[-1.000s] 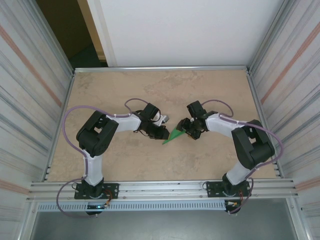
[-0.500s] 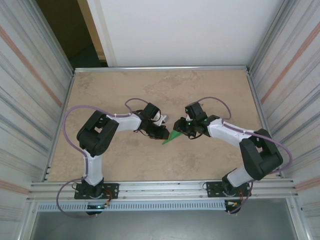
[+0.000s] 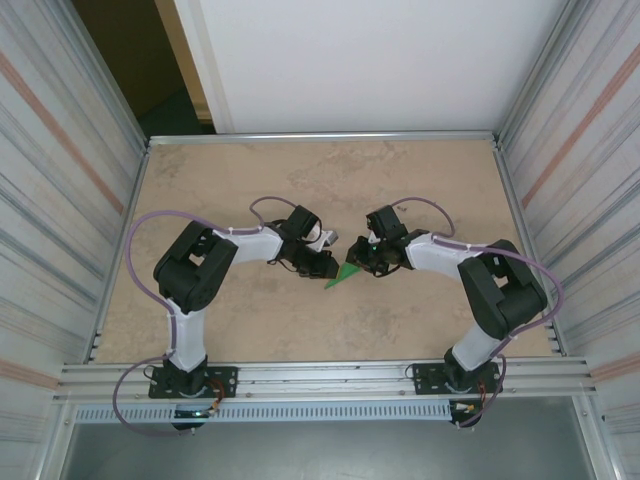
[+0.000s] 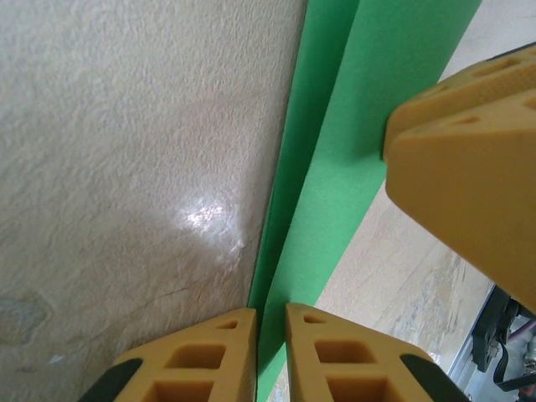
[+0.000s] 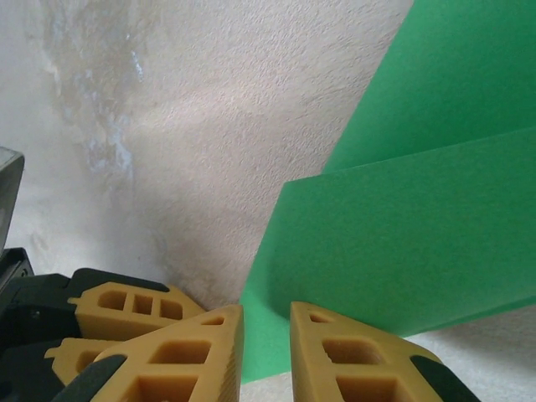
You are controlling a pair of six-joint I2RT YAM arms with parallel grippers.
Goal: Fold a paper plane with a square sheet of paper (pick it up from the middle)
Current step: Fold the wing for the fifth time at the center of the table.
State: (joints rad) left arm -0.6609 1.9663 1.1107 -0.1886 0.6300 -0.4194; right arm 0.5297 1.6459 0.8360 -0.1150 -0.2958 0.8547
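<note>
Beige table [image 3: 300,180], narrow green paper plane [image 3: 343,274]

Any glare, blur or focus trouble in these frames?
Left wrist: a white glare patch on the table beside the green paper; the near left fingers look slightly soft. Right wrist: pale sheen upper left, paper edges crisp. Top external: even light, no harsh shadows.

The far half of the desk [image 3: 320,170] lay bare and open right up to the back wall [image 3: 380,60]. At the middle, the left hand [image 3: 324,267] and the right hand [image 3: 357,262] pinched the folded green paper [image 3: 342,274] from either side, nearly touching, with no gap to pass between them. Ribbed side walls [image 3: 60,200] hemmed in both arms. The near strip of desk between the two bases was free.
</note>
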